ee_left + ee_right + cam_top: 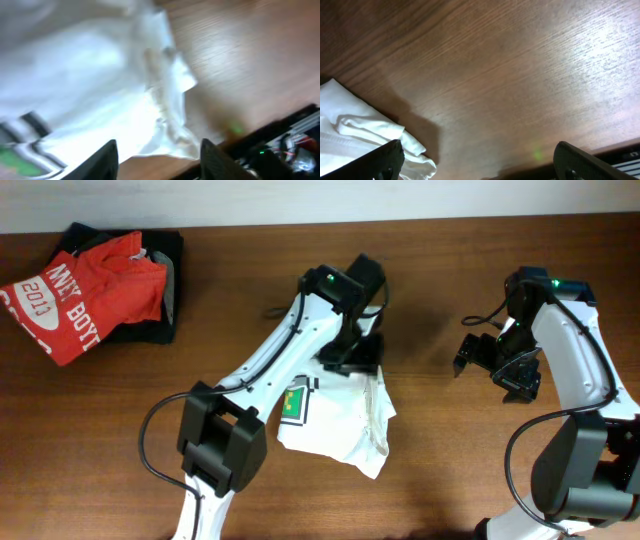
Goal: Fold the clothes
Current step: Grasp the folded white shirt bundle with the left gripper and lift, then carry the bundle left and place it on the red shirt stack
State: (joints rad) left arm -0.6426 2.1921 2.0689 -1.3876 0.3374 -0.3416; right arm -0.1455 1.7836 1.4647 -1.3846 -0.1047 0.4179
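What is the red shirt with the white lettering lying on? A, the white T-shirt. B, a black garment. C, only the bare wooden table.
B: in the overhead view the red shirt lies on a black garment, whose edges show around it.

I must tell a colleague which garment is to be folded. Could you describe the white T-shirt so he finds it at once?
Look near the middle of the brown wooden table, right by the left gripper. There lies a crumpled white T-shirt. Unlike the red shirt and black garment piled at the far left, it is white with a small green-and-black print.
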